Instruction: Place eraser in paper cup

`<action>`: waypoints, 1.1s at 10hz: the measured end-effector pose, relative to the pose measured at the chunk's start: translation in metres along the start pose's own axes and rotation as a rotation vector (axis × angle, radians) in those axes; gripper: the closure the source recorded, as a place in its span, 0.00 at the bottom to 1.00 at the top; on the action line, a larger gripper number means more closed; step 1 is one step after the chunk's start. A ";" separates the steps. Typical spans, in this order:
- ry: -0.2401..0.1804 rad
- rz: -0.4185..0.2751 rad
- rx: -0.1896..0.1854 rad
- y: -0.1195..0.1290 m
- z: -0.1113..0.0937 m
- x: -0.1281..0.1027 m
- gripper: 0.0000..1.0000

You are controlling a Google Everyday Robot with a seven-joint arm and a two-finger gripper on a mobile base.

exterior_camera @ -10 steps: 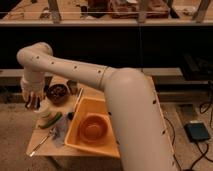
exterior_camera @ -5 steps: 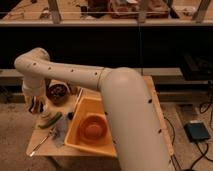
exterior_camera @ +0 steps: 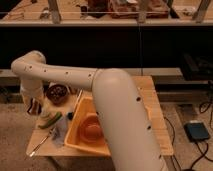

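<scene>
My gripper [exterior_camera: 34, 106] sits shut over the table's [exterior_camera: 155, 117] left edge, beside the dark brown bowl [exterior_camera: 57, 93]; a yellow tray [exterior_camera: 76, 131] holds an orange bowl [exterior_camera: 91, 128]

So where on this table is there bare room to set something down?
Free: the table's right strip beside the yellow bin, and a sliver at the front left edge by the spoon. Crowded: the left end, where the hand hangs beside the dark bowl and green item.

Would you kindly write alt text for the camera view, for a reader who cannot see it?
A white robot arm reaches over a wooden table, its gripper low at the table's left edge, beside a dark brown bowl. An orange tub sits mid-table.
</scene>
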 end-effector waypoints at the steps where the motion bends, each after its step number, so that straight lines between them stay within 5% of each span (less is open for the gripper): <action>1: -0.004 0.002 -0.002 -0.004 0.003 0.001 0.86; 8: -0.012 0.038 0.012 -0.003 0.012 0.008 0.82; 11: -0.006 0.066 0.000 0.001 0.015 0.014 0.53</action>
